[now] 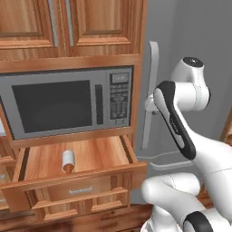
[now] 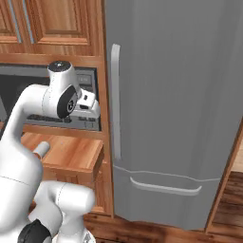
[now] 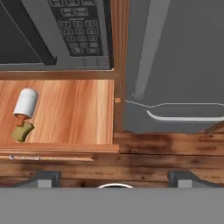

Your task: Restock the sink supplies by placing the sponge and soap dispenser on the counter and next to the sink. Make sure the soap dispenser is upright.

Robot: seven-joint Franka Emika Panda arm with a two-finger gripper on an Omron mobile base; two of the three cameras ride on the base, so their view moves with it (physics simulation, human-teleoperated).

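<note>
The soap dispenser (image 3: pixel 25 103) is a small white bottle with an orange-brown nozzle. It lies on its side in the open wooden drawer (image 3: pixel 74 109) under the microwave, and it also appears as the soap dispenser (image 1: pixel 68 161) from the left. A small yellow-green sponge (image 3: pixel 22 131) lies right at its nozzle end, near the drawer front. My gripper (image 3: pixel 114 179) is open and holds nothing. It hangs above and to the right of the drawer, well away from both things. The sink and nearly all of the counter are out of view.
A grey microwave (image 1: pixel 68 104) sits in the cabinet wall just above the drawer. A tall grey fridge (image 2: pixel 175 109) with a long vertical handle (image 2: pixel 115 99) stands to the right. Wooden upper cabinets (image 1: pixel 68 22) are overhead, and dark wooden floor (image 3: pixel 166 148) lies below.
</note>
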